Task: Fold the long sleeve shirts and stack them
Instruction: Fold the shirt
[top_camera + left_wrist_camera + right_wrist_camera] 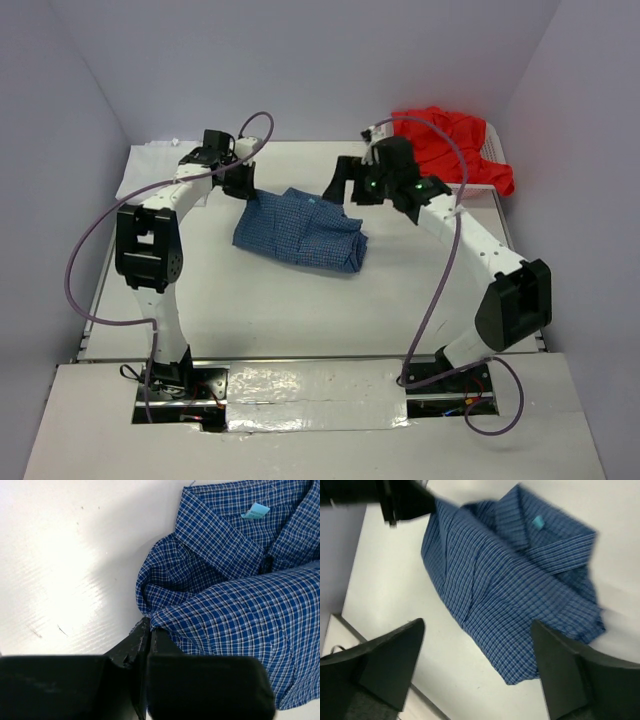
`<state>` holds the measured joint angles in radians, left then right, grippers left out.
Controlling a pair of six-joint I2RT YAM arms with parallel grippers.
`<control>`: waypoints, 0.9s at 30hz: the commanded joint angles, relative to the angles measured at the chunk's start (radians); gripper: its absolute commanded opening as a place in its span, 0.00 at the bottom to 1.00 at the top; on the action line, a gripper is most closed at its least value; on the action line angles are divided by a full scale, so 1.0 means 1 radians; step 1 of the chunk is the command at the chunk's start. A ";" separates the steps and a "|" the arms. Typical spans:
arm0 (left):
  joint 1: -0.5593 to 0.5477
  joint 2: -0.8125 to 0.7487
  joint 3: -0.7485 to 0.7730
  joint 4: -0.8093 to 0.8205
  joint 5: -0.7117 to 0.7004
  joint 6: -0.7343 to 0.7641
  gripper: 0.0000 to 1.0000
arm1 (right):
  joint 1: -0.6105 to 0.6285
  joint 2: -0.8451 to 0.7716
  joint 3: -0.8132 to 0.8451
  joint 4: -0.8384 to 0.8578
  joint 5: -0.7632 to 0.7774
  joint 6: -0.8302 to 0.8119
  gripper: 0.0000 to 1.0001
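black fingers of the left gripper (pixel 147 626) fill the bottom of the left wrist view, pressed almost together, with the edge of a blue fine-checked collared cloth shirt (pixel 240 595) seemingly pinched at their tips. a small light blue label (pixel 255 511) sits inside the collar; its print is too small to read. the shirt lies crumpled and partly folded in the middle of the white table (pixel 300 310), collar toward the far side. the left arm reaches forward and bends inward to the shirt's far left corner. the right gripper (pixel 477 630) hovers above the shirt's right end, fingers spread wide, holding nothing. a plain red cloth shirt (pixel 450 140) is heaped in a white plastic mesh basket (pixel 497 150) at the far right corner, well apart from the blue one. purple cables (pixel 75 260) loop from both arms.
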<state>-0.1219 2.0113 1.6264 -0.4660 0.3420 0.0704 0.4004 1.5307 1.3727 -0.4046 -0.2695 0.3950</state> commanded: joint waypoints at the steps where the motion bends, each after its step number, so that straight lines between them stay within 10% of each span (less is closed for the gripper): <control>1: -0.021 0.023 0.058 0.046 -0.049 -0.043 0.04 | 0.052 0.025 -0.111 0.090 0.032 -0.003 0.89; 2: -0.025 0.027 0.069 0.049 -0.049 -0.049 0.04 | 0.070 0.040 -0.127 0.113 0.023 0.046 0.71; 3: -0.027 0.035 0.076 0.046 -0.049 -0.052 0.04 | 0.077 0.052 -0.142 0.147 0.023 0.068 0.25; 5: -0.035 0.041 0.099 0.044 -0.049 -0.057 0.04 | 0.089 0.100 -0.139 0.155 0.038 0.105 0.00; 16: -0.105 0.144 0.242 0.015 -0.110 -0.054 0.07 | 0.086 0.273 -0.012 0.047 0.243 0.142 0.00; 24: -0.097 0.337 0.400 -0.057 -0.225 0.003 0.39 | 0.041 0.491 0.107 -0.088 0.297 0.200 0.00; 27: -0.096 0.353 0.463 -0.066 -0.236 0.009 0.64 | 0.028 0.522 0.159 -0.126 0.341 0.193 0.00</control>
<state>-0.2298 2.3653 2.0090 -0.5121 0.1459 0.0692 0.4454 2.0460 1.4456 -0.4553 -0.0090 0.5793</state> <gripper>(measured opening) 0.604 0.008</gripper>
